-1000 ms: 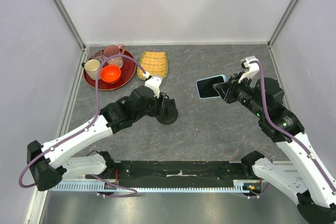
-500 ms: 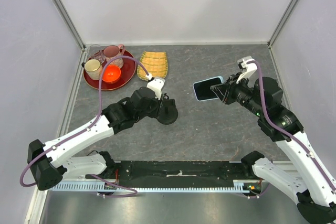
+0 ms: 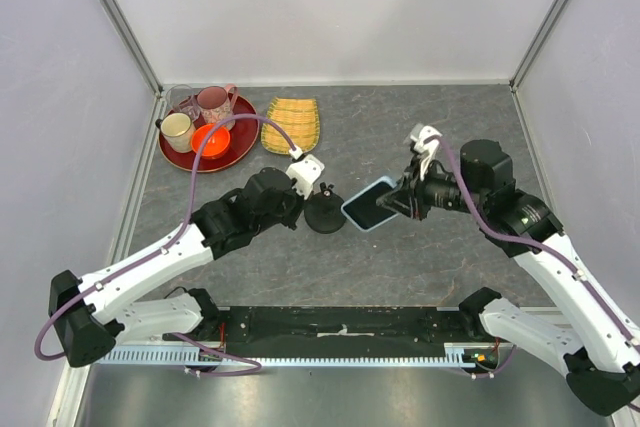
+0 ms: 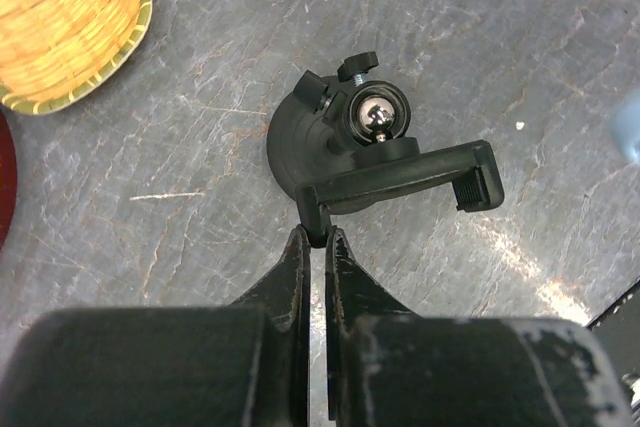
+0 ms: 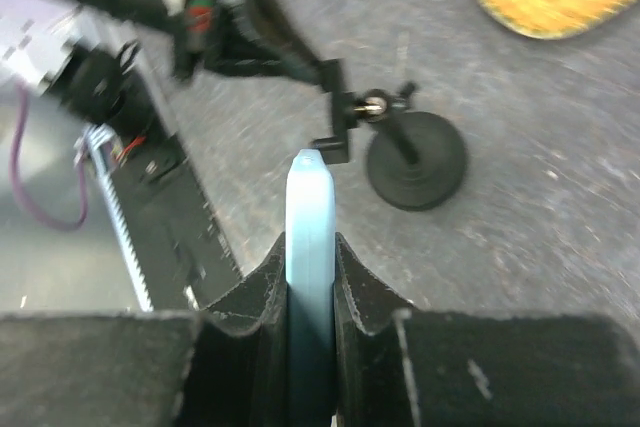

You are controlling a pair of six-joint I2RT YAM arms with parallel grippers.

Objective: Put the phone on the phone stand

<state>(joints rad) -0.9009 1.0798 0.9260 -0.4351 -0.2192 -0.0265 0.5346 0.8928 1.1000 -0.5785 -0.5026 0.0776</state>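
Note:
The black phone stand (image 3: 324,215) stands mid-table on its round base (image 4: 298,135), with a clamp head (image 4: 405,175) on a ball joint. My left gripper (image 4: 316,236) is shut on the left end of that clamp head; from above, the left gripper (image 3: 310,195) sits just left of the stand. The phone (image 3: 366,204), black screen in a light blue case, hangs tilted just right of the stand. My right gripper (image 3: 400,199) is shut on it. In the right wrist view the phone (image 5: 310,212) stands edge-on between my fingers, pointing at the stand (image 5: 412,159).
A red tray (image 3: 172,155) with cups and an orange bowl (image 3: 211,137) sits at the back left. A woven yellow dish (image 3: 292,122) lies beside it. A black rail (image 3: 340,322) runs along the near edge. Walls enclose the table on three sides.
My right arm has carried the phone left and nearer, up to the stand. The left gripper has closed on the stand's clamp head.

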